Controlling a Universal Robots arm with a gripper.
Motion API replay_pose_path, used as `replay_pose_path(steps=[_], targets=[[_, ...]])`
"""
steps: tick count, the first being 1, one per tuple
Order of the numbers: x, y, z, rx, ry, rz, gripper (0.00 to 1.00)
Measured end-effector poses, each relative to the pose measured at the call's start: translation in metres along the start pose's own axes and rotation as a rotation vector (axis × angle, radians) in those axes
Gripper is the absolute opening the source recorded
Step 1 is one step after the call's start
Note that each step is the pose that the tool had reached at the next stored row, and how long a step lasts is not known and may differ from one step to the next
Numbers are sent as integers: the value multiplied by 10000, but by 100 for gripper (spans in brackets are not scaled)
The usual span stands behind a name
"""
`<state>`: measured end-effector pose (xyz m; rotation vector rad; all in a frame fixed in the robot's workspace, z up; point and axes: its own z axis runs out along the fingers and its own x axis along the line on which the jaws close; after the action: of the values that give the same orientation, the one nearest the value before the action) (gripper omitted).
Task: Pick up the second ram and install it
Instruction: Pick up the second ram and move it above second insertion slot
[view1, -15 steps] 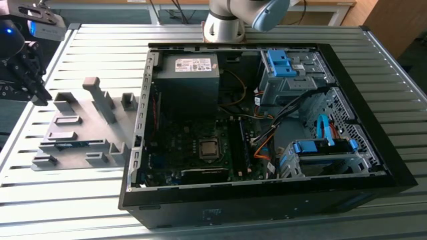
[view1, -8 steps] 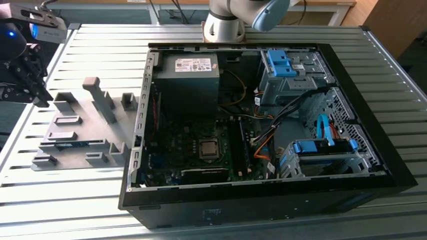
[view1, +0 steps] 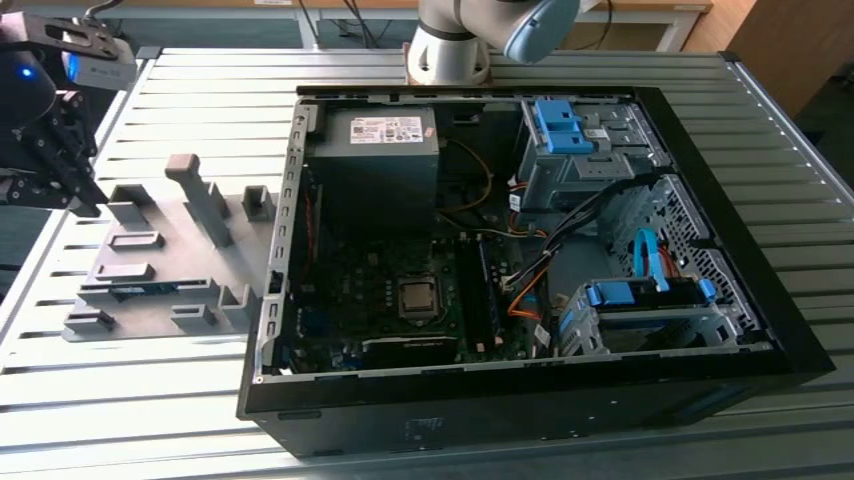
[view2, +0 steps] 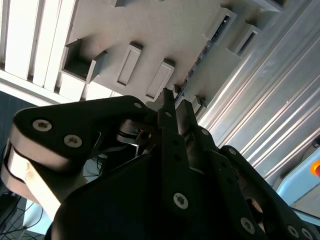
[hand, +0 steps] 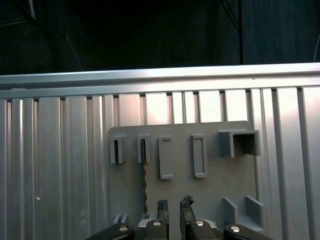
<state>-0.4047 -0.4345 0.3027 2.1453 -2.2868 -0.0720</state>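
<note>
The second ram (hand: 144, 175) stands on edge in a slot of the grey fixture plate (hand: 215, 180), as a thin dark strip in both wrist views (view2: 200, 57). In the exterior view its blue-teal edge (view1: 144, 290) shows low between fixture blocks. My gripper (hand: 174, 204) hovers above the plate, its fingers a little apart with nothing between them. The ram lies just beside one fingertip (hand: 162, 206), not between the two. From outside, the gripper (view1: 83, 205) hangs over the fixture's edge at the exterior view's left.
An open computer case (view1: 534, 110) lies at the exterior view's right of the fixture (view1: 200, 210), with motherboard (view1: 387, 330), cables and blue drive cages (view1: 641, 295). Tall fixture posts (view1: 187, 180) stand up from the plate. The ribbed metal table (view1: 200, 90) ends close behind the gripper.
</note>
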Motion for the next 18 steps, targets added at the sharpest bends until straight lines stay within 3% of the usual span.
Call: replay_pose_path(steps=[18], targets=[[12, -1, -7, 2, -1, 0, 24]])
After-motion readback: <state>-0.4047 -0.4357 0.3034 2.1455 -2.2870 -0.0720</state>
